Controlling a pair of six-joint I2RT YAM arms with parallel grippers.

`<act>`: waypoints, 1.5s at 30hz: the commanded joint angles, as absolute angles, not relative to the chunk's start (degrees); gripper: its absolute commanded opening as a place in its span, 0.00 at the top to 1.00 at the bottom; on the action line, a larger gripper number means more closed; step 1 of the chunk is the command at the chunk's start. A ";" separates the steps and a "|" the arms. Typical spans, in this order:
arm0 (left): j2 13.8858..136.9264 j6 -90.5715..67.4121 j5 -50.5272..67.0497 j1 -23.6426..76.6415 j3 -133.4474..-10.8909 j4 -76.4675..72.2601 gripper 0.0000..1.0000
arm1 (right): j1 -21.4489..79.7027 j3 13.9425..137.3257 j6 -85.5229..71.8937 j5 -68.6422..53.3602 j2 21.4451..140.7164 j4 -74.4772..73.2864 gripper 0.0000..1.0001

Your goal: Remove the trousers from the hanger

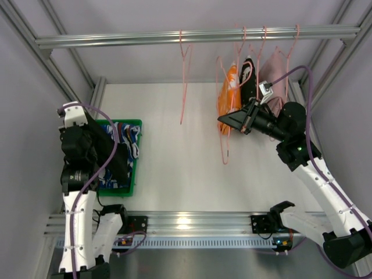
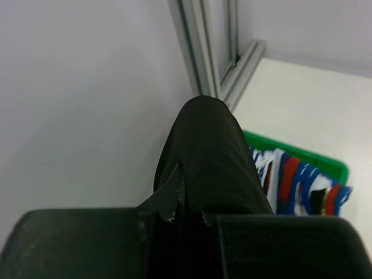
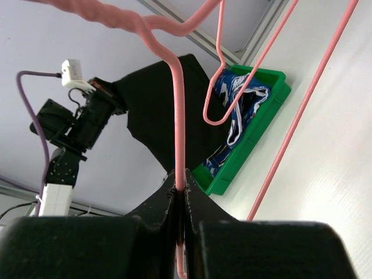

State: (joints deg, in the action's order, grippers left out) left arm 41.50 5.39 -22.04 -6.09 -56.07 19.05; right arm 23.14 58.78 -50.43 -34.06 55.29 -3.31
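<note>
At 9 o'clock in the top view, the left gripper [image 1: 77,126] is squeezed tight on the black trousers [image 1: 120,164]. In the left wrist view its two fingers [image 2: 170,210] are pinched together on a fold of the black cloth [image 2: 203,151]. The cloth hangs down from them, right over the green bin [image 1: 138,124]. I cannot tell if the bottom of it touches the bin.

The blue trousers [image 1: 130,139] lie inside that bin, a bundle of blue, white and red. From the left wrist they show at 4 o'clock, past the black cloth, with the green rim [image 2: 302,156] behind them.

Over at 2 o'clock in the top view, the right gripper [image 1: 228,121] is shut on the thin wire of a pink hanger [image 1: 224,148]. The right wrist view shows it well: the pink wire [image 3: 177,116] runs straight down into the closed fingers [image 3: 157,203].

At 12 o'clock a silver rail [image 1: 145,39] runs across the top. One bare pink hanger [image 1: 185,75] hangs from it by itself. To the right more hangers hold an orange cloth [image 1: 229,93], a black cloth [image 1: 247,74] and a pale pink cloth [image 1: 272,72], all close together. The white table [image 1: 174,168] lies under them.
</note>
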 commanded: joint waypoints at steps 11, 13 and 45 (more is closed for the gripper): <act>37.71 17.74 -34.36 -6.33 -47.55 11.44 1.00 | 23.91 57.92 -49.66 -33.93 55.64 -0.61 1.00; 37.27 18.89 -36.38 -6.42 -47.37 10.11 1.00 | 23.91 57.83 -49.57 -33.84 55.55 -0.79 1.00; 79.21 8.70 -6.52 -6.33 -58.62 10.53 0.53 | 23.82 59.85 -47.38 -33.66 59.77 -1.14 1.00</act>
State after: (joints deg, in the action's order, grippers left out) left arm 82.00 11.46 -13.37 -6.22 -55.59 11.70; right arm 23.22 57.01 -49.41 -33.87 60.53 -3.07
